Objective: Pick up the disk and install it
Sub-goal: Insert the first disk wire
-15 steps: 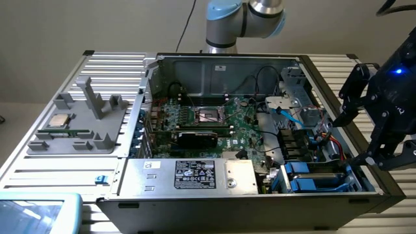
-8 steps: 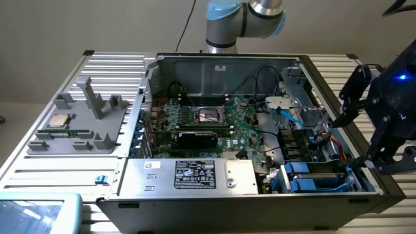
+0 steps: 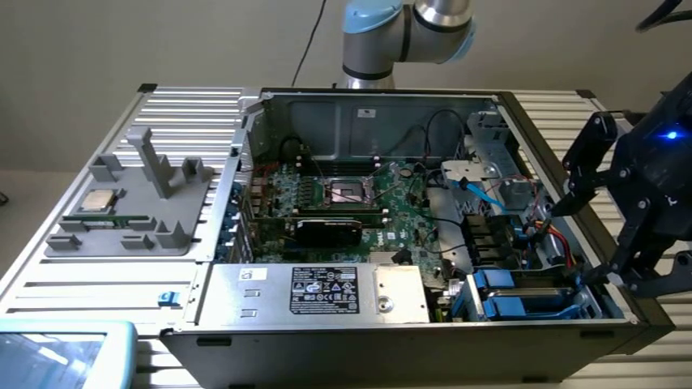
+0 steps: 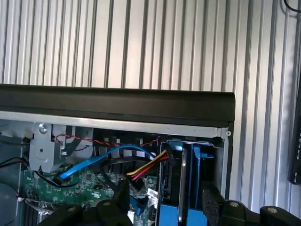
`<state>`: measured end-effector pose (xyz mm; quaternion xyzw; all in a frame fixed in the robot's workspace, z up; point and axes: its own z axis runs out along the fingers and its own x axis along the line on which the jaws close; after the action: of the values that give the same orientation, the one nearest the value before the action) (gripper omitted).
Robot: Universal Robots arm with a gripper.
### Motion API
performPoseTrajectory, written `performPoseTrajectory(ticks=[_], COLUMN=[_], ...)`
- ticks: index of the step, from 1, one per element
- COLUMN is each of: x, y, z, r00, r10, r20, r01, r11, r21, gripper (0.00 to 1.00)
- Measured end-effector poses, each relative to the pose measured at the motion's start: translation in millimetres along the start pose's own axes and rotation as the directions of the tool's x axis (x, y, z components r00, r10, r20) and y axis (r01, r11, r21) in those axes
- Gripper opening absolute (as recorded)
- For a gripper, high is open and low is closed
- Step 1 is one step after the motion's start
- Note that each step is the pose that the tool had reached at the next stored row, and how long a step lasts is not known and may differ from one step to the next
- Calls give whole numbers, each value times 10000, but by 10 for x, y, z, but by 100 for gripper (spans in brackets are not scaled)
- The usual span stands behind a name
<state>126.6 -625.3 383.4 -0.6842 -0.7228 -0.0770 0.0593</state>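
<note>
Item: disk (image 3: 510,298), silver-grey drive with blue side rails, seen edge-on.
Location: drive bay at the front corner of the open computer case (image 3: 368,121), toward the exterior view's lower right; upright in its slot, next along from the power supply (image 3: 313,292).
Tool: pincer (image 3: 582,243), poised over the bay, jaws apart, one finger to either side of the blue rails in the wrist view; no clamp on the disk; contact between the padded finger and the rail cannot be told.
Neighbours: red, yellow and black power leads (image 4: 149,165) and blue data cable (image 4: 101,160), just beside the bay; motherboard (image 3: 357,215) further in.
Elsewhere: processor chip (image 3: 100,200) on grey fixture (image 3: 141,227), well apart from the bay, on the table (image 3: 184,105).
Stage: judged late; disk within the bay, seating depth hidden.
Handling: judged best with wrist square to the slot, even pressure on both rails, pads kept off the cable bundle, no sideways drag against the bay wall.
</note>
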Motion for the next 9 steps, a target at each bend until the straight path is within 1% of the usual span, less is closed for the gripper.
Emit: performPoseTrajectory(ticks=[3, 6, 9], x=[-16, -23, -27], y=[-5, -8, -8], z=[-3, -5, -2], r00=[9995, 9975, 9930], r10=[-301, -711, -1181], r20=[-8, -21, -45], r01=[301, 712, 1182], r11=[9995, 9974, 9928], r21=[30, 95, 170], gripper=[72, 72, 72])
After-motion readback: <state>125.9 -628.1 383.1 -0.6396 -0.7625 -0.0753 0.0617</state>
